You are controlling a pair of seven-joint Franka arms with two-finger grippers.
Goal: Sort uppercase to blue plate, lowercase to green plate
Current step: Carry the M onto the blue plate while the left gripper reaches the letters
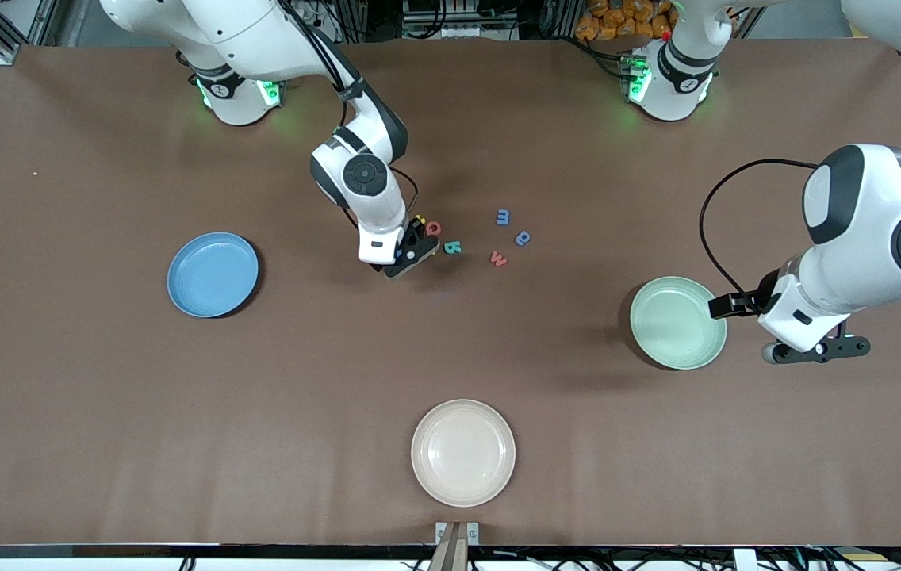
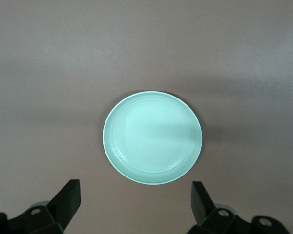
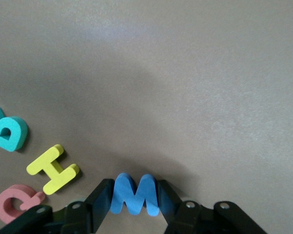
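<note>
My right gripper [image 1: 406, 255] [image 3: 134, 199] is closing on the blue M [image 3: 134, 195], low at the table in the letter cluster. Beside it lie the yellow H [image 3: 53, 169] [image 1: 419, 220], red Q [image 3: 17, 204] [image 1: 434, 228] and teal R [image 3: 7, 129] [image 1: 453, 248]. Toward the left arm's end of the table lie the lowercase blue m [image 1: 503, 216], blue a [image 1: 523, 237] and red w [image 1: 499, 258]. The blue plate [image 1: 212, 274] is bare at the right arm's end. The green plate [image 1: 676, 321] [image 2: 152, 137] is also bare. My left gripper [image 1: 815, 349] [image 2: 135, 204] waits open beside it.
A cream plate [image 1: 462, 452] sits near the table's front edge, nearer the front camera than the letters. Brown tabletop lies between the letter cluster and each plate. The left arm's big elbow [image 1: 879, 226] hangs over the table's end.
</note>
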